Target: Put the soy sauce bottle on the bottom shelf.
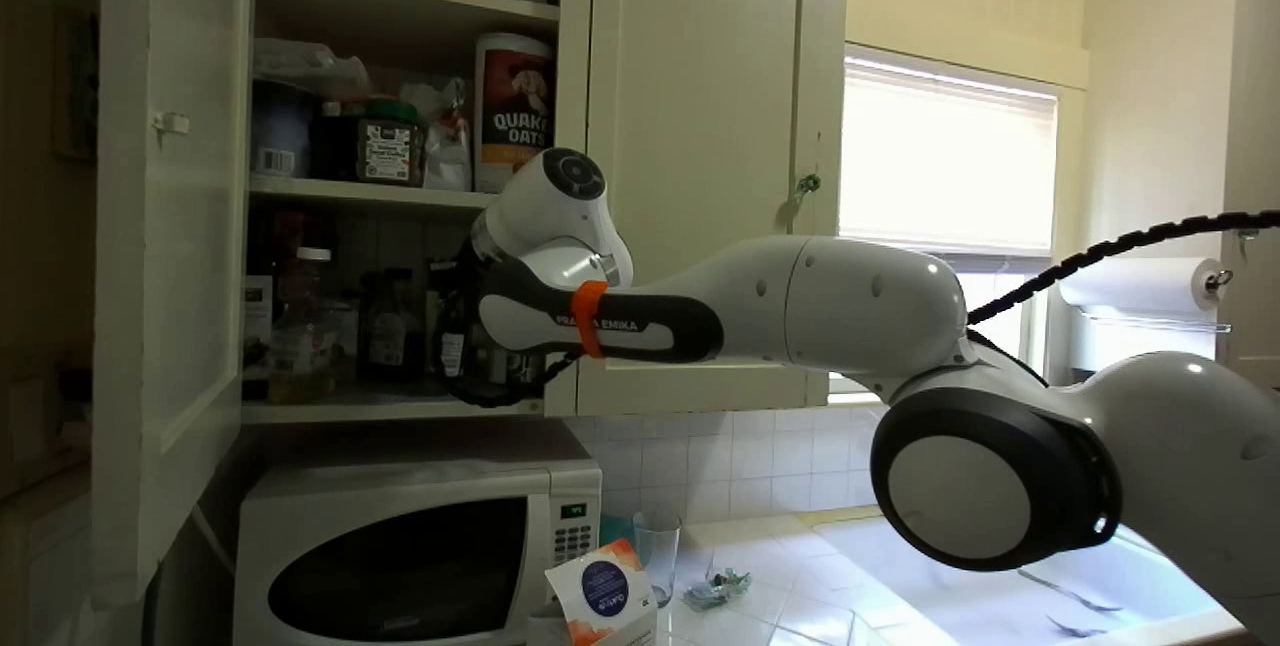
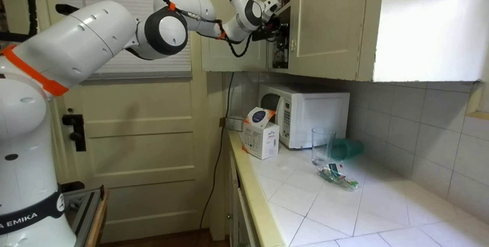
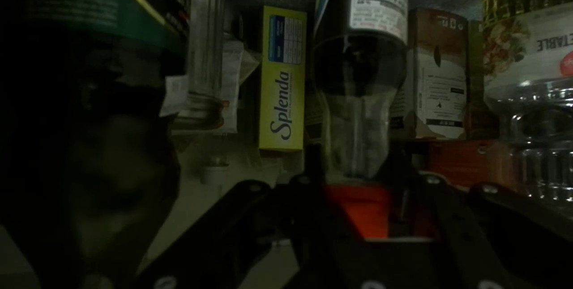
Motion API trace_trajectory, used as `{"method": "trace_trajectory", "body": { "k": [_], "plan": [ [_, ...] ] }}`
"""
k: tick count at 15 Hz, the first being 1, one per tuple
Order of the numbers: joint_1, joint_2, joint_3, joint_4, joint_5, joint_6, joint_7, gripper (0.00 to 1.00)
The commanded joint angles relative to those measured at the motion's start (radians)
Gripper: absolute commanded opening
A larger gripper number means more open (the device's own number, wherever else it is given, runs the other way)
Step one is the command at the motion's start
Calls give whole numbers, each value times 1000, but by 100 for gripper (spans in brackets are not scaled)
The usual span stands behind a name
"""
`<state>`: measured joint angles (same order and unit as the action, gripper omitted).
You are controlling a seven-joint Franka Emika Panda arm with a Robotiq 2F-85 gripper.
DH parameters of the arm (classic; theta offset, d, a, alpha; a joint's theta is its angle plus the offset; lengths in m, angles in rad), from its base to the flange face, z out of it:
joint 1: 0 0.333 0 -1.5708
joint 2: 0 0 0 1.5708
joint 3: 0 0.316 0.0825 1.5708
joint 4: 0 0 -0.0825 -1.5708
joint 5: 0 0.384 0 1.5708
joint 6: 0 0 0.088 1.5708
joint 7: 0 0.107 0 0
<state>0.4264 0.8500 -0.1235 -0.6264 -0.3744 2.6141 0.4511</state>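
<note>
The soy sauce bottle (image 3: pixel 360 65) is in the middle of the wrist view, which stands upside down. It has dark contents, a white label, a clear neck and a red cap. My gripper (image 3: pixel 353 166) has its fingers on both sides of the neck, just below the cap, and looks shut on it. The bottle's base is out of the wrist view, so I cannot tell whether it touches a board. The bottom shelf (image 1: pixel 380 413) shows above the microwave. In an exterior view the gripper (image 2: pixel 272 29) reaches into the open cupboard; the arm hides the fingers in an exterior view.
A dark green oil bottle (image 3: pixel 112 78), a yellow Splenda box (image 3: pixel 282 78) and a vegetable oil bottle (image 3: pixel 528 83) stand close around the jaws. The middle shelf (image 1: pixel 370 191) is above. The open cupboard door (image 1: pixel 190 226) and microwave (image 1: pixel 400 546) are nearby.
</note>
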Motion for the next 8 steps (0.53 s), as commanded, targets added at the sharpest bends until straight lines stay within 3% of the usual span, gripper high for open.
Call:
{"method": "trace_trajectory", "body": {
  "k": [1, 8],
  "plan": [
    [5, 29, -26, 63, -1, -40, 47, 13],
    [24, 19, -68, 71, -18, -159, 46, 13]
  ]
}}
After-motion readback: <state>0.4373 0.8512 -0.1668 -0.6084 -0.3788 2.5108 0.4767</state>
